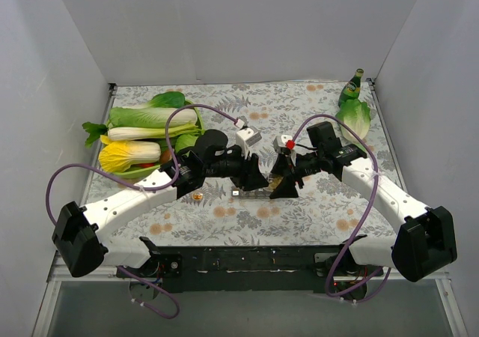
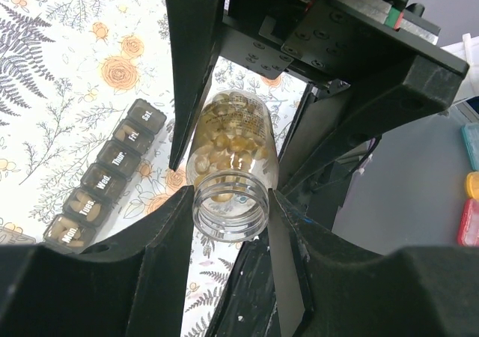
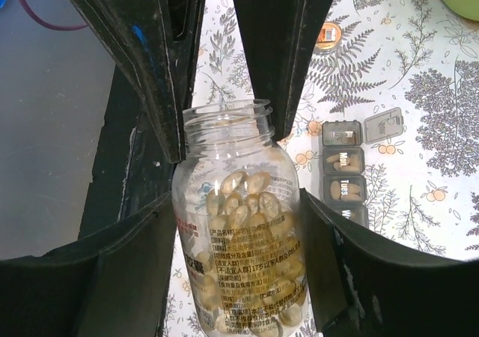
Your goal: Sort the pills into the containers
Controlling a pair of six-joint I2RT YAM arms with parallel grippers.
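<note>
From above, the strip (image 1: 251, 194) lies crosswise on the floral tabletop (image 1: 314, 217), under both arms. Left wrist: its smoky square cells run diagonally; left fingers (image 2: 165, 240) pinch the open mouth of the clear bottle (image 2: 232, 157). Right wrist: right fingers (image 3: 135, 254) clamp its body, oval amber pills (image 3: 243, 202) inside.

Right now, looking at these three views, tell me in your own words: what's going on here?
Both arms meet mid-table on one clear pill bottle, uncapped and part full of yellowish capsules. The right gripper clamps its body, and the left gripper is closed around its neck. The weekly pill organiser lies close by on the floral table, with capsules already in its Mon and Tues compartments.
</note>
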